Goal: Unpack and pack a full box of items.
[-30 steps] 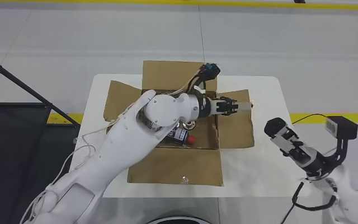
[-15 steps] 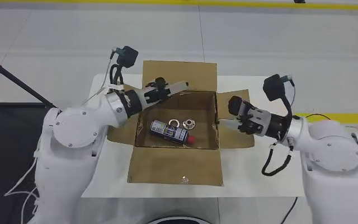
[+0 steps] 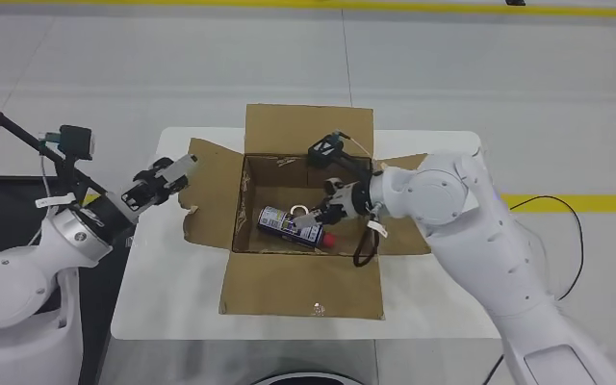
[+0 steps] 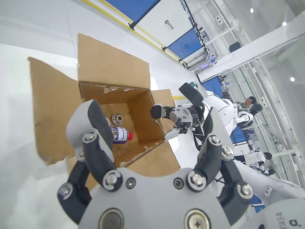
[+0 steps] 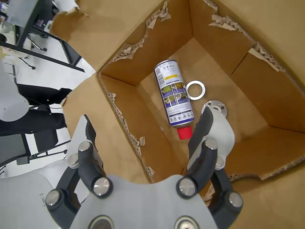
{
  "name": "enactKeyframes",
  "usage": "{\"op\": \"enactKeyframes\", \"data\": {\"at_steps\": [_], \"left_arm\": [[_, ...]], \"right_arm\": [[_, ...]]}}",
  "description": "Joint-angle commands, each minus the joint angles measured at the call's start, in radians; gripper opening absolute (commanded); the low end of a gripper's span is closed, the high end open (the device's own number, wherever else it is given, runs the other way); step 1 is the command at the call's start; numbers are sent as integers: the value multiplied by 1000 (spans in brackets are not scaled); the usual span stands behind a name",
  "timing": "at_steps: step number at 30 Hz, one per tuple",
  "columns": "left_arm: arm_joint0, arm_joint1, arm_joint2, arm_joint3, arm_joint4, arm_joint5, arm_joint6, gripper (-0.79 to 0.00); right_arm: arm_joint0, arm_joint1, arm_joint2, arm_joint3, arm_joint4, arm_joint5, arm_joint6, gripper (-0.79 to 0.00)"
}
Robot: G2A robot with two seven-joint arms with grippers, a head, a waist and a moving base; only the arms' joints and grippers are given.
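Inside box (image 5: 262, 91), spray can (image 5: 175, 96) lying flat, right gripper (image 5: 149, 117) spread above

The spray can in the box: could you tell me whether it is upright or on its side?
On its side: the spray can lies lengthwise on the floor of the cardboard box, its red cap pointing sideways.
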Motion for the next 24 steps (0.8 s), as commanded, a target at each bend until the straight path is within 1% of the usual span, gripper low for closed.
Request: {"op": "enactKeyframes", "data": {"at_steps": [1, 3, 12, 14, 17, 19, 21, 24], "left_arm": [[31, 2, -30, 5, -24, -23, -2, 0], [51, 3, -46, 4, -39, -64, -5, 0], [51, 3, -46, 4, -39, -64, -5, 0], [51, 3, -46, 4, -39, -64, -5, 0], [54, 3, -44, 7, -40, -63, 8, 0], [65, 2, -39, 18, -55, -60, 46, 0], [75, 2, -37, 26, -63, -50, 86, 0], [95, 1, -30, 35, -67, -40, 134, 0]], "right_arm": [[10, -3, -13, 9, 3, 6, -1, 0], [10, -3, -13, 9, 3, 6, -1, 0], [10, -3, -13, 9, 3, 6, -1, 0], [-3, -4, -20, 15, -5, 3, -28, 0], [8, -18, -78, 40, -26, -72, -65, 0], [45, -32, -131, 73, -93, -44, -61, 0], [69, -51, -176, 96, -94, -69, -98, 0], [110, -78, -238, 164, -110, -82, -114, 0]]}}
